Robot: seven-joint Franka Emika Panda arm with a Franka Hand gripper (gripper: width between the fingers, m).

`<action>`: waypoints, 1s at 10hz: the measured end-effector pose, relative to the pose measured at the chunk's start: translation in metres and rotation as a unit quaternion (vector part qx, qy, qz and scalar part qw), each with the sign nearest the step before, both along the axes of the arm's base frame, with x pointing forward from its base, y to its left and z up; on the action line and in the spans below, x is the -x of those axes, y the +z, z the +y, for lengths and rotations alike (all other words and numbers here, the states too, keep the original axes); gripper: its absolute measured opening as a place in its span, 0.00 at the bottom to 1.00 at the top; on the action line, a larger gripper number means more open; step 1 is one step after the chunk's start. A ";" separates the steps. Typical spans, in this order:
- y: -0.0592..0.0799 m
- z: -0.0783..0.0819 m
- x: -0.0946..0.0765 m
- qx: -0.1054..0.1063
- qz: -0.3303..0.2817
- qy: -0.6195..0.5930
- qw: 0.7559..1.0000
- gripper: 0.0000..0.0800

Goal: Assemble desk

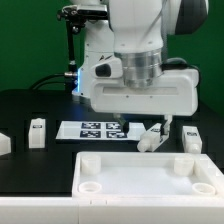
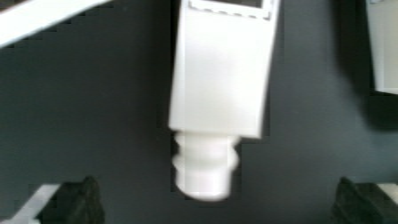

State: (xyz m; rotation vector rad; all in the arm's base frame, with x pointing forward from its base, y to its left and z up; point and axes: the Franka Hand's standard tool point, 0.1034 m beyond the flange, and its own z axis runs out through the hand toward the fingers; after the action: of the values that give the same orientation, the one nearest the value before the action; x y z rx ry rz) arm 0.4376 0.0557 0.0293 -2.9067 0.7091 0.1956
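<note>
The desk top (image 1: 150,178), a large flat white panel with round corner sockets, lies at the front of the black table. One white leg (image 1: 150,138) lies tilted on the table just behind it. My gripper (image 1: 160,127) hangs right over this leg. In the wrist view the leg (image 2: 222,70) lies lengthwise, its round peg end (image 2: 205,175) pointing toward the gripper (image 2: 217,205). The dark fingertips (image 2: 71,200) stand wide on either side of the peg, touching nothing. The gripper is open and holds nothing.
Other white legs lie at the exterior view's left (image 1: 37,132), at its far left edge (image 1: 3,143) and at its right (image 1: 192,138). The marker board (image 1: 95,129) lies flat behind the desk top. A dark stand (image 1: 72,50) rises at the back.
</note>
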 end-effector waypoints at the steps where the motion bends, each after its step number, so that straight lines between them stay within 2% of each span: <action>1: -0.008 0.001 0.007 0.000 0.009 -0.003 1.000 0.81; 2: -0.016 0.006 0.017 0.001 0.019 0.000 1.000 0.81; 4: -0.021 0.027 0.025 0.002 0.032 -0.006 0.999 0.81; 5: -0.022 0.033 0.027 0.003 0.033 -0.001 0.999 0.81; 6: -0.022 0.032 0.026 0.003 0.032 0.000 0.999 0.81; 7: -0.022 0.032 0.026 0.003 0.032 0.000 0.999 0.69; 8: -0.022 0.032 0.026 0.003 0.032 0.000 0.999 0.52; 9: -0.022 0.032 0.026 0.003 0.032 0.000 0.999 0.52; 10: -0.022 0.032 0.026 0.003 0.032 0.000 0.999 0.36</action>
State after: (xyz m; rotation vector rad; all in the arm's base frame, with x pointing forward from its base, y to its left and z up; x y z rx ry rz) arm 0.4114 0.0874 0.0077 -2.9181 0.7202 0.2889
